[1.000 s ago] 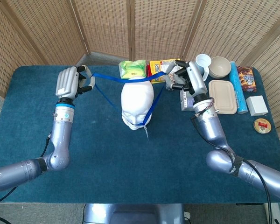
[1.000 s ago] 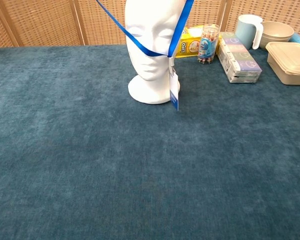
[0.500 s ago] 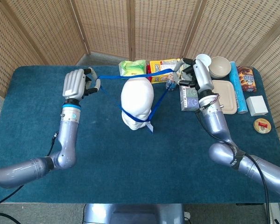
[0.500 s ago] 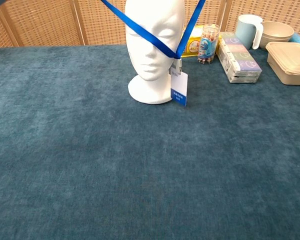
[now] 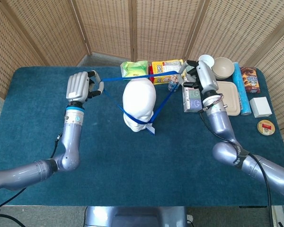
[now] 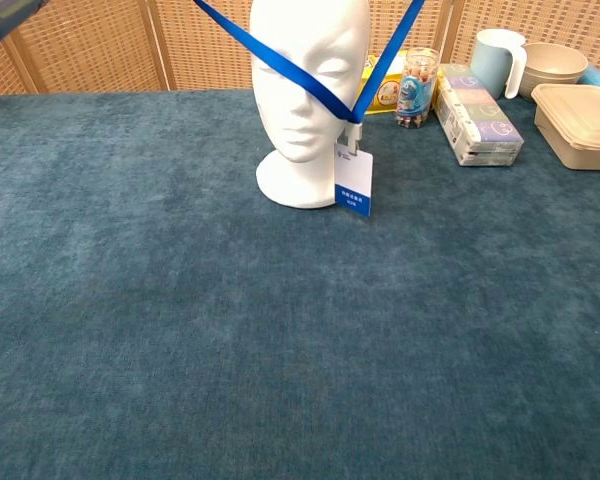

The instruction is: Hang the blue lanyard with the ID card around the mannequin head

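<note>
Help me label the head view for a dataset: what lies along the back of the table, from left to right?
Left hand → green packet → yellow packet → right hand → beige bowl → blue tube → brown snack packet → white box.

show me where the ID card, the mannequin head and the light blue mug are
ID card [image 6: 353, 184], chest view, on the white face of the card.
Mannequin head [image 6: 308, 70], chest view, on the nose area of the face.
Light blue mug [image 6: 492, 59], chest view, on the side wall of the mug.
</note>
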Robot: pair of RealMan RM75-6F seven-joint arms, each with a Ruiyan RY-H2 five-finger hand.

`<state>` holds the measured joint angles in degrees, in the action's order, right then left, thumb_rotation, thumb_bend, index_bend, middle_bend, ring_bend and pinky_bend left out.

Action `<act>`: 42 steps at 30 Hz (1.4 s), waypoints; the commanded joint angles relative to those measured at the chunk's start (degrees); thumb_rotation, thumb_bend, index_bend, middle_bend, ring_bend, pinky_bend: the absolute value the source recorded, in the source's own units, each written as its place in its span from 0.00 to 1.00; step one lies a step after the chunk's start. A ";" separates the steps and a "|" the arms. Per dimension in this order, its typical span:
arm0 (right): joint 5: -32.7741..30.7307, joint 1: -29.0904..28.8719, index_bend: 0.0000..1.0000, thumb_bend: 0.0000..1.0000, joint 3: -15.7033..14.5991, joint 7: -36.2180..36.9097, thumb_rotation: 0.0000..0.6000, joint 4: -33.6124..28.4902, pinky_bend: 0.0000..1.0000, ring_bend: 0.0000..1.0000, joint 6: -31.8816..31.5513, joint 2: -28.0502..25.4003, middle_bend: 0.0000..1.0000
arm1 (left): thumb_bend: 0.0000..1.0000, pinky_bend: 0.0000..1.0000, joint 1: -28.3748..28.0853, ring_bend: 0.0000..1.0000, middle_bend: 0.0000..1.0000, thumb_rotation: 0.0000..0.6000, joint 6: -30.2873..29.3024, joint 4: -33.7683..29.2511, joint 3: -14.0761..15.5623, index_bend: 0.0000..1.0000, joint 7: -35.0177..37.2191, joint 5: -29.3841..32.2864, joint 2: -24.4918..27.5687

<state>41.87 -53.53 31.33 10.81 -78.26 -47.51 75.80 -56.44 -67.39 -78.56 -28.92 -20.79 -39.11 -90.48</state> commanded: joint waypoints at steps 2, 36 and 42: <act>-1.14 -1.34 0.72 0.53 -0.07 -0.95 1.00 2.25 1.00 1.00 1.29 0.58 1.00 | 0.45 1.00 -0.17 1.00 1.00 0.87 -0.16 0.56 0.24 0.60 -0.23 -0.36 -0.60; -4.13 -4.89 0.55 0.50 -1.12 -5.39 1.00 7.69 1.00 0.94 3.28 3.07 0.77 | 0.36 0.99 -2.89 0.97 0.95 0.88 2.04 6.93 -0.38 0.44 -3.66 0.92 -4.98; -4.83 -4.68 0.38 0.48 -1.30 -5.53 1.00 7.53 0.85 0.71 4.70 2.25 0.56 | 0.27 0.63 -2.58 0.45 0.45 0.86 3.89 4.63 -0.57 0.14 -6.03 4.08 -3.54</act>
<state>37.25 -58.26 30.10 5.36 -70.66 -43.12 78.29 -59.15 -64.15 -73.13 -29.38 -26.25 -35.86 -94.60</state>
